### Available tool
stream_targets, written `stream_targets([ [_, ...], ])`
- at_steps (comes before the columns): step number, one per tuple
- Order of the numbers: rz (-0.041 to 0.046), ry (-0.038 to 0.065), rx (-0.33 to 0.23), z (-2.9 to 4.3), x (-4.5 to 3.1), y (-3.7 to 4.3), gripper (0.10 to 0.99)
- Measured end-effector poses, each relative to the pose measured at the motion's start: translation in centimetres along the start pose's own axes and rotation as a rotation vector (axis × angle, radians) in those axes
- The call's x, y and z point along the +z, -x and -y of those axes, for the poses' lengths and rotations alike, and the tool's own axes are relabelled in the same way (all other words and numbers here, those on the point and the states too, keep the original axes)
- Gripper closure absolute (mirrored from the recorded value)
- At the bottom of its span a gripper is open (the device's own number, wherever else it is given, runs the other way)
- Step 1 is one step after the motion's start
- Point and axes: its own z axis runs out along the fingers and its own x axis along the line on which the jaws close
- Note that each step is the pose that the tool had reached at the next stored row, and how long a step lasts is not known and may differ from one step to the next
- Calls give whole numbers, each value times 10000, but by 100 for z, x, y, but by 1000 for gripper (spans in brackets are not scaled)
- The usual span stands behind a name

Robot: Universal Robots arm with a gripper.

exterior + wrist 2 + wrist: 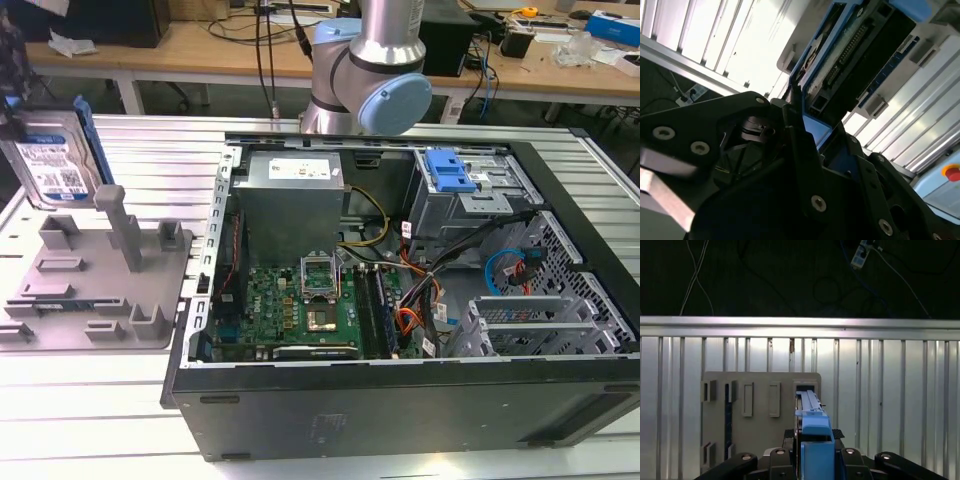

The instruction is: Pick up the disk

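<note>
The disk [50, 165] is a silver hard drive with a white-and-blue label and blue side rails. In the exterior view it stands upright at the far left, over the far edge of the grey fixture [100, 280]. In the first wrist view I see the disk [812, 432] edge-on with its blue rail towards the camera. My gripper [813, 434] is shut on it, one black finger on each flat side. In the second wrist view the disk's connector edge [855, 55] runs out beyond the fingers [800, 145]. I cannot tell whether the disk still touches the fixture.
An open computer case [400, 290] takes up the middle and the exterior view's right, with a blue drive-bay bracket [450, 170] inside. The arm's base [365, 70] rises behind it. The fixture's upright posts [125, 225] stand close beside the disk. Everything sits on a ribbed metal table [90, 400].
</note>
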Motion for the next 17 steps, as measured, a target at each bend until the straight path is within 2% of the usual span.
stream_targets([
  [6,-1,0,-43,-12,-407,-11,722],
  [8,-2,0,-59,-18,-587,-17,722],
  [9,-3,0,-70,-21,-710,-21,722],
  [15,-3,-5,-114,-32,-1047,-36,722],
  [16,-4,-2,-124,-34,-1137,-41,722],
  [17,3,-1,-133,-35,-1175,-44,722],
])
